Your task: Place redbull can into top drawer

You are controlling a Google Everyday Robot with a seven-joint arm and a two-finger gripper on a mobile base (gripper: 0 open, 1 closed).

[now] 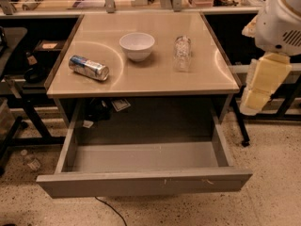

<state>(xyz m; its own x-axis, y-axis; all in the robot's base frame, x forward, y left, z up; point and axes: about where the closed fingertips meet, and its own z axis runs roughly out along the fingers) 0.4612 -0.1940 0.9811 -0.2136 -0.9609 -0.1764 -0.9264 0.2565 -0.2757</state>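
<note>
Redbull can (89, 67) is lying on its side at the left of the table (155, 81), set at a slant, well apart from anything else. Nearest neighbour is the white bowl (137, 45), to its right and further back. The glass jar (182, 53) lies on its side further right again. Top drawer (141, 182) is pulled out below the table's front edge, and I see a dark object and white cards at its back left.

Gripper (256, 95) hangs off the table's right side, below the white arm housing, well apart from the can. It's spread open.

My read: the drawer is ready and the grasp hasn't started, so we're at the reach step. The next move needs a long swing left across the table, clear of jar and bowl. Then I'd line the gripper up across the can's narrow width, matching its slant. The can may roll if nudged.
</note>
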